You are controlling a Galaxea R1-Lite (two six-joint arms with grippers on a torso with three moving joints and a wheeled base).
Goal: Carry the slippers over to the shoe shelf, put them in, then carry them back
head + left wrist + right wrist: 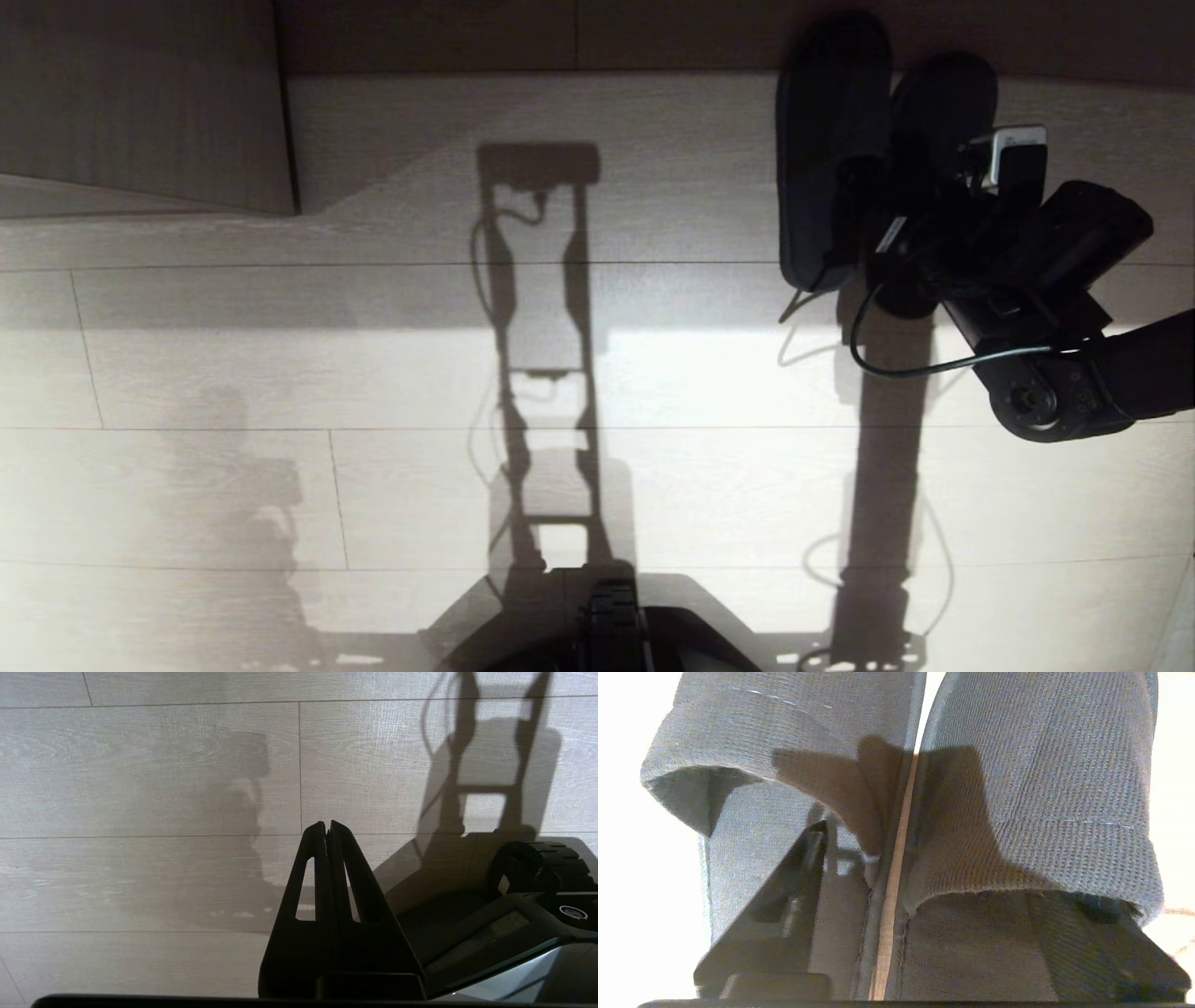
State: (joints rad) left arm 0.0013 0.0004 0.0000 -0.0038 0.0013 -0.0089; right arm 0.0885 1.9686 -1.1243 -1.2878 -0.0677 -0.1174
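Two black fabric slippers lie side by side on the pale wood-grain surface at the upper right, one slipper (826,140) beside the other slipper (943,103), toes toward a dark brown band. My right gripper (882,224) sits low at their open heels. In the right wrist view it (896,905) is open: one finger (784,896) rests inside the first slipper (784,728), the other finger (1134,952) inside the second slipper (1041,765), with their adjoining sides between the jaws. The shoe shelf's upright panel (140,103) stands at the upper left. My left gripper (325,823) hangs shut over bare floor.
A dark brown band (560,37) runs along the far edge. A loose cable (896,369) hangs under the right arm. My base (616,635) shows at the near edge, and its wheel (537,868) beside the left gripper. Plank floor spreads between.
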